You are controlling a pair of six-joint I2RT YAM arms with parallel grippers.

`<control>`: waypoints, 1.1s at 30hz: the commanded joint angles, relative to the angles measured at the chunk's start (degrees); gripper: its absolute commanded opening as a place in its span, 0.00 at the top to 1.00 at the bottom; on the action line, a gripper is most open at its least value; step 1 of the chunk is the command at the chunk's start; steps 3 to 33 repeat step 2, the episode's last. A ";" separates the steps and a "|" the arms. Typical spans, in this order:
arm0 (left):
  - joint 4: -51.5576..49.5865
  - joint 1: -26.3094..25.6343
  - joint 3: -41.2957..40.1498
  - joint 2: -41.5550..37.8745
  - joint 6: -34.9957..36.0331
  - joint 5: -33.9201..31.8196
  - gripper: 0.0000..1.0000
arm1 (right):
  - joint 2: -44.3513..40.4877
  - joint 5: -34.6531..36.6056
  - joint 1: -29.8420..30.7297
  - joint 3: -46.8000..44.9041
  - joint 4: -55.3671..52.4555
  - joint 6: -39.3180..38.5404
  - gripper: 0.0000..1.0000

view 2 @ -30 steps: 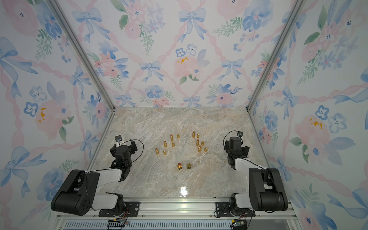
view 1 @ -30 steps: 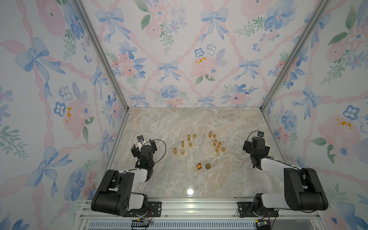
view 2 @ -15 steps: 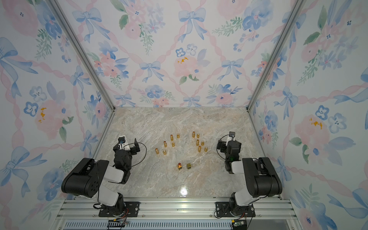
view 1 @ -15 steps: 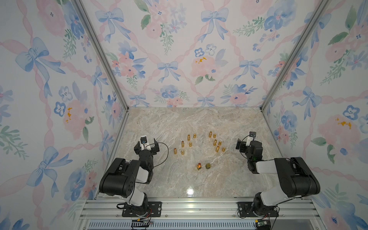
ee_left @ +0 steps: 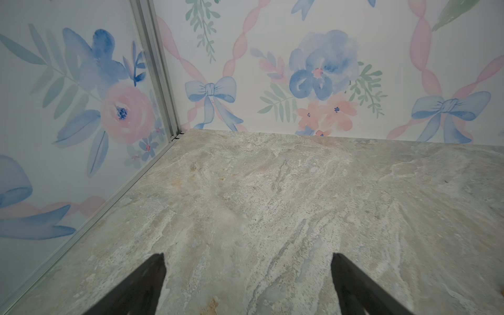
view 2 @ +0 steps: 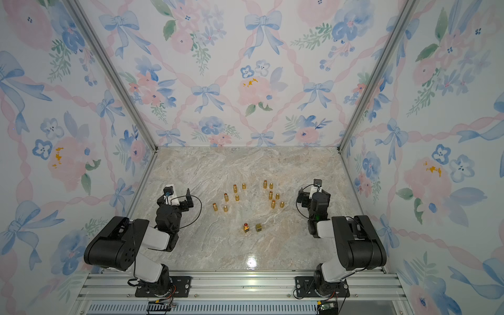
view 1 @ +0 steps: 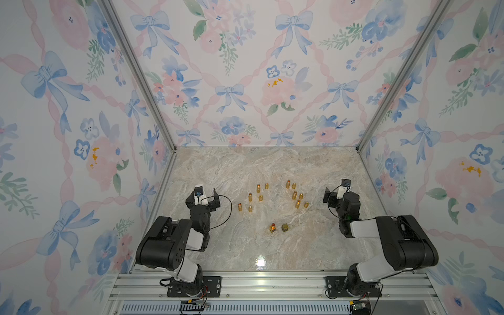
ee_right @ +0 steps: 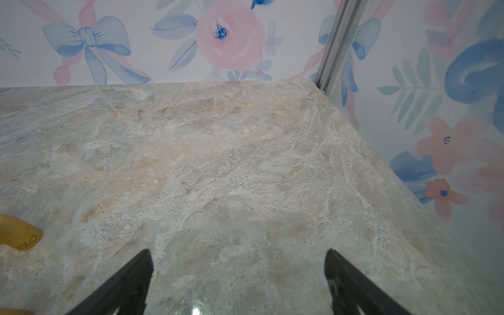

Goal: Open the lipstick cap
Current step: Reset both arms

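Left jaws spread wide, holding nothing; right jaws same, over tabletop.

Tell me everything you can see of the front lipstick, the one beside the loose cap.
The lipstick is a small gold tube, seemingly square-sided, standing upright on the marble table. It stands nearer the rail than the other lipsticks. Its red tip is bare, so it is already uncapped. The gold cap stands close on its right, with a gap between them. Only the table touches it.
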 commanded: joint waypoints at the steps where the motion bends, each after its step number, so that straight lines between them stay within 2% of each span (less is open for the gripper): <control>1: -0.17 -0.11 0.68 -0.45 1.58 2.43 0.02 | 0.20 -0.65 0.36 0.38 1.44 -0.57 0.01; 33: -0.13 -0.58 0.58 -0.41 2.36 3.13 0.02 | 0.24 -0.71 0.38 0.39 1.44 -0.58 0.01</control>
